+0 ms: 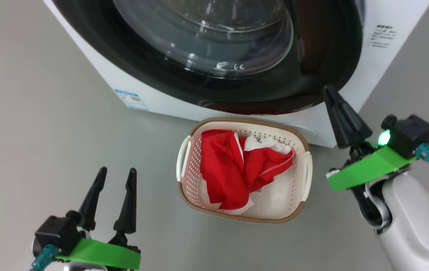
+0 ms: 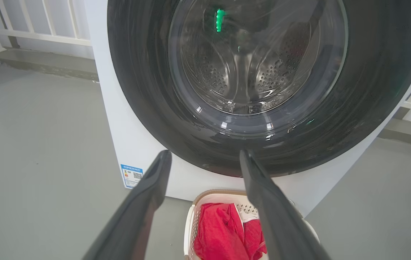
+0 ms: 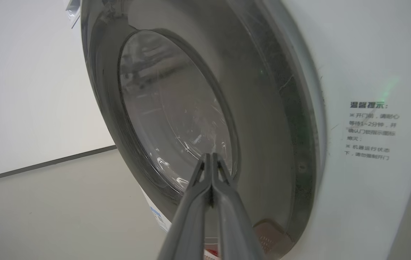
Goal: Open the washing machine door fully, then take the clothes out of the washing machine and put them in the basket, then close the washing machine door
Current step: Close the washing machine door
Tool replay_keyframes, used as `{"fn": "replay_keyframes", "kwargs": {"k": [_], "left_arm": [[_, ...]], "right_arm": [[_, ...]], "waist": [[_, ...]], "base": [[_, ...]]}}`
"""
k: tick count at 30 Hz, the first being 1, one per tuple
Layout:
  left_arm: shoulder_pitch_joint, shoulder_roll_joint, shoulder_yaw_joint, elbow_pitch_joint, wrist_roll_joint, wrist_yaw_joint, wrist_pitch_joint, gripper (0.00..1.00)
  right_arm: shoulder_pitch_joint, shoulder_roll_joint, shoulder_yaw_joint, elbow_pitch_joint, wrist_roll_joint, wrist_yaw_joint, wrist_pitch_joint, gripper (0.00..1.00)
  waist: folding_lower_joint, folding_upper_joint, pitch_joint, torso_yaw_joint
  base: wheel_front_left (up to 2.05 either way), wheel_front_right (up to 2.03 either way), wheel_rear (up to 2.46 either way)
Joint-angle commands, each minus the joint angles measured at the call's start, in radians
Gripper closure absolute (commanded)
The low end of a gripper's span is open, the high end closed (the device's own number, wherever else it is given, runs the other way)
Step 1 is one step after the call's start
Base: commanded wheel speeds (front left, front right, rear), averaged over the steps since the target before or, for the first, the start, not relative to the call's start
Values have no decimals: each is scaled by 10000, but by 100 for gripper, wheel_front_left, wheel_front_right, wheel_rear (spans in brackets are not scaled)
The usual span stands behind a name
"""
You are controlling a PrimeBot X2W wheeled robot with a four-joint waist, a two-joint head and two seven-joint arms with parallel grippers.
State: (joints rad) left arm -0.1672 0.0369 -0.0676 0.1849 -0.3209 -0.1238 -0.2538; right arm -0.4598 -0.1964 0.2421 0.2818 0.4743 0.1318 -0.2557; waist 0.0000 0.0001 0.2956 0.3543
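Clothes (image 1: 229,169) in basket (image 1: 284,190) between empty jaws: left jaws wide, right jaws closed.

- On the white front of the washing machine (image 3: 364,54), beside the door, is a printed Chinese notice (image 3: 370,131). It is headed "温馨提示:", and its lines begin "※ 开门前" and "※ 机器运行状态".
- The glass of the washing machine door (image 1: 206,37) shows bright glints of light.
- A blue-and-white sticker (image 2: 132,176) with a QR code sits at the machine's lower corner; its print is too small to read.

Bright even light, glints on the washing machine door (image 1: 206,49), soft shadows.
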Motion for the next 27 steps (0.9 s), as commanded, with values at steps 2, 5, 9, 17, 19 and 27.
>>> {"fn": "replay_keyframes", "kwargs": {"k": [2,5,9,17,19,27], "left_arm": [[99,133,435,-104,188,-53,-80,0],[133,133,483,-58,342,-63,-80,0],[225,133,505,-39,484,-66,-80,0],[408,201,578,92,687,-67,-80,0],[441,252,548,94,668,-68,-80,0],[533,612,295,-55,578,-68,-80,0]], "right_arm": [[354,85,165,-329,-13,-11,-61,0],[698,85,119,-370,-5,-11,-61,0],[1080,119,-1,-426,8,-11,-61,0],[1937,176,-226,-531,-24,-11,-61,0],[2186,162,-295,-559,-24,-11,-61,0],[3120,246,-882,-710,-28,-11,-61,0]], "waist": [[0,-1,-355,-285],[0,-1,-511,-433],[0,-1,-703,-664],[0,-1,-1127,-1117],[0,-1,-1205,-1223],[0,-1,-1422,-1725]], "base": [[0,0,0],[0,0,0],[0,0,0],[0,0,0],[0,0,0],[0,0,0]]}}
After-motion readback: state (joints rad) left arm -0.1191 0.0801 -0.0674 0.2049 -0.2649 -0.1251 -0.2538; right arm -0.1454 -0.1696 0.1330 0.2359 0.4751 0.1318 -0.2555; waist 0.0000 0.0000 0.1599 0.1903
